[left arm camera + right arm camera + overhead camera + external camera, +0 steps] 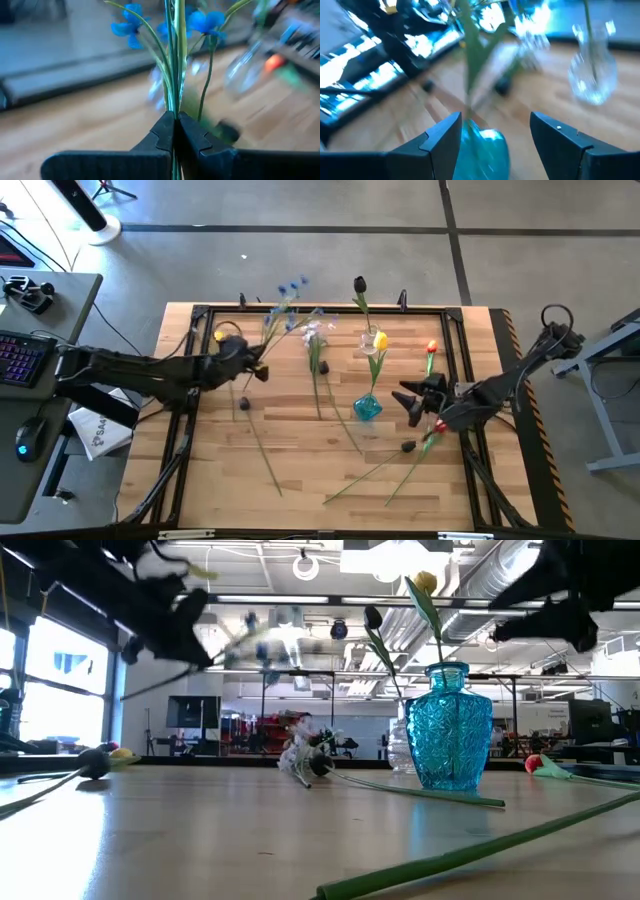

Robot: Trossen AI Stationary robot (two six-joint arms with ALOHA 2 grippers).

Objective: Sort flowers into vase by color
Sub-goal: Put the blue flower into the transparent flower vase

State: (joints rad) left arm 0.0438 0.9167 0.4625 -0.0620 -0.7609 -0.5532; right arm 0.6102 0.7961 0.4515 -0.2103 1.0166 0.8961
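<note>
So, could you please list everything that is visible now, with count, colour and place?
Blue flowers: one bunch, blue heads, stems clamped in the left gripper, lifted off the table.
Blue vase: one, blue glass, table centre, holding a yellow flower.
Clear vase: one, clear glass, behind the blue vase.
Black flowers: four, one at the far edge, three lying on the table.
Red flowers: two, right side.
White flower: one, lying mid-table.
Table: one, wooden.
Left gripper: shut on the stems.
Right gripper: open, to the right of the blue vase.
</note>
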